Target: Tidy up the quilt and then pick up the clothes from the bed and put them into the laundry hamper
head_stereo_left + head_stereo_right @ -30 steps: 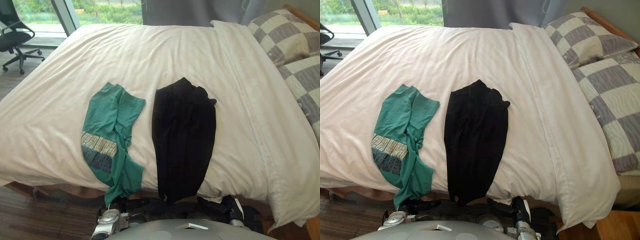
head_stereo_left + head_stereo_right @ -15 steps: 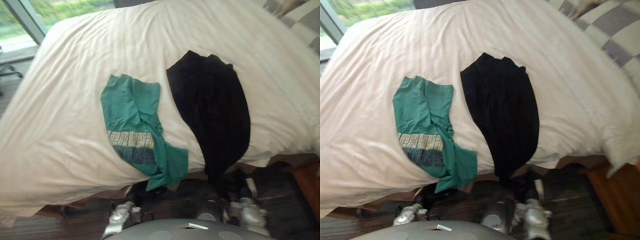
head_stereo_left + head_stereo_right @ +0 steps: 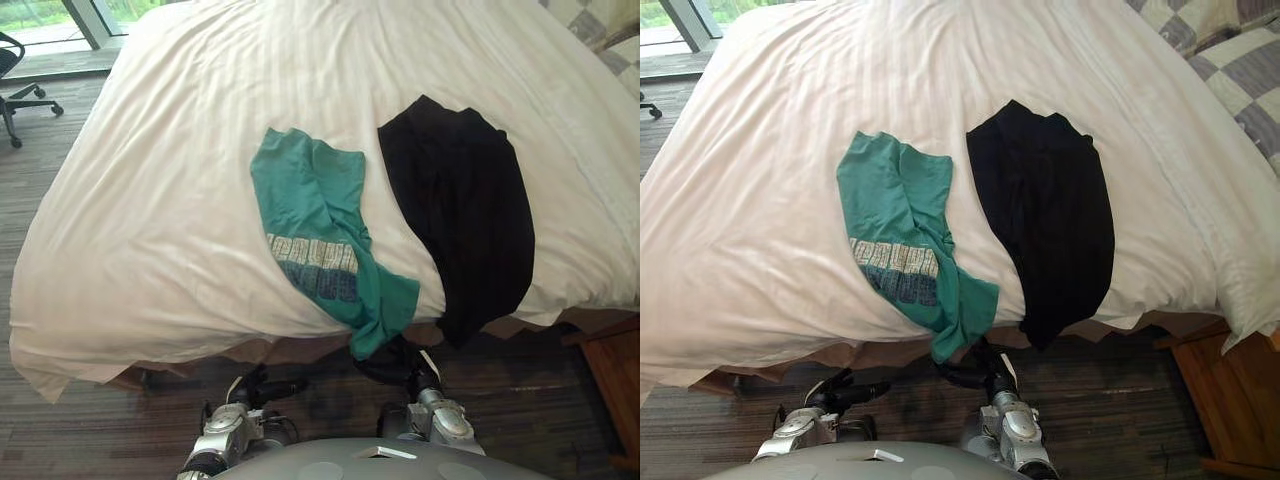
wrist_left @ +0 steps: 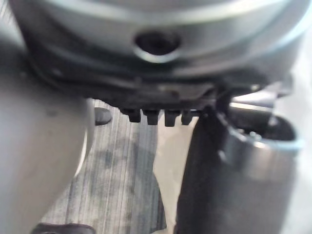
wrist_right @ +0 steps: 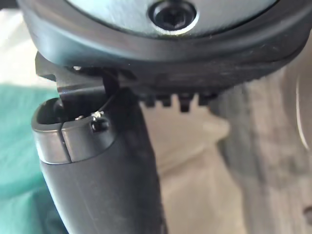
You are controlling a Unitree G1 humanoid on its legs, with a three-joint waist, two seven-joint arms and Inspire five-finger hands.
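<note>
**Clothes pickup starting: right hand at the green T-shirt's hem**

Right hand (image 3: 402, 362): low at the bed's near edge, directly under the end of the green T-shirt (image 3: 310, 235) that hangs over the side. It is up against that hem or very nearly so. The wrist view shows teal cloth close beside the thumb, but the grip itself is hidden. Cannot tell whether the hand is open or closed on the cloth.

Left hand (image 3: 255, 387): low in front of the bed, over the floor (image 3: 60, 440), apart from the quilt edge. Its fingers (image 3: 285, 385) are stretched out loosely; it holds nothing and touches nothing.

Task items: 2 garments on the white quilt (image 3: 170, 190). The T-shirt lies crumpled near the front edge with 1 end draped off. The black garment (image 3: 460, 205) lies just beside it toward the robot's right, its lower end also over the edge. The 2 look close but apart.

Judgement on step: the quilt looks spread and fairly smooth, so tidying appears done; clothes collection is beginning, 0 of 2 garments removed.

Next move calls for: a firm close on the hanging hem, then a lift high enough to drag the whole shirt free without pulling the quilt askew.
</note>
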